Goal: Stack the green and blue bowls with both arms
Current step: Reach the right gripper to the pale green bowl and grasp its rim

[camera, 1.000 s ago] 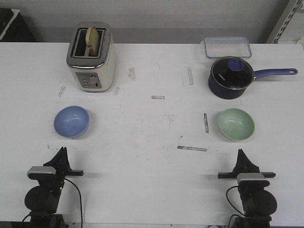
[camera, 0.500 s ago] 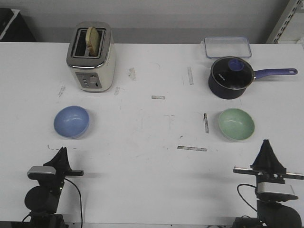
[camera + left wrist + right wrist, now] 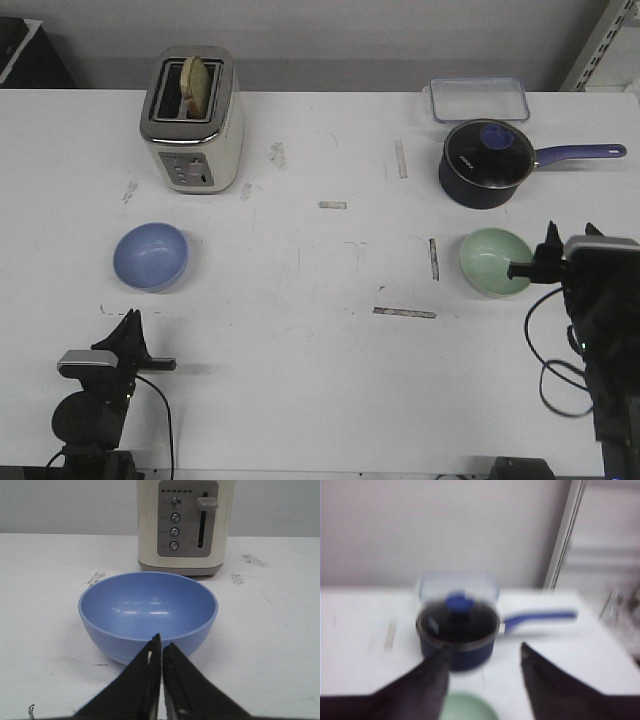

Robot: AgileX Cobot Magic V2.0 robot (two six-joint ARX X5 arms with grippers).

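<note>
The blue bowl [image 3: 150, 256] sits upright on the left of the table, in front of the toaster; the left wrist view shows the blue bowl [image 3: 147, 611] just beyond my left gripper [image 3: 161, 640]. My left gripper [image 3: 128, 328] is shut on nothing and rests near the table's front edge. The green bowl [image 3: 495, 262] stands on the right. My right gripper [image 3: 568, 240] hovers raised by that bowl's right rim. In the blurred right wrist view the right gripper [image 3: 484, 648] is open, with the green bowl [image 3: 470, 708] below and between its fingers.
A cream toaster [image 3: 192, 120] with bread stands at the back left. A dark blue lidded saucepan [image 3: 485, 162] sits just behind the green bowl, its handle pointing right. A clear container [image 3: 478, 99] lies behind the pan. Tape marks dot the table [image 3: 330, 300].
My right arm has lifted from the table's front edge and travelled forward to the green bowl's right side. The left arm and both bowls have stayed put.
</note>
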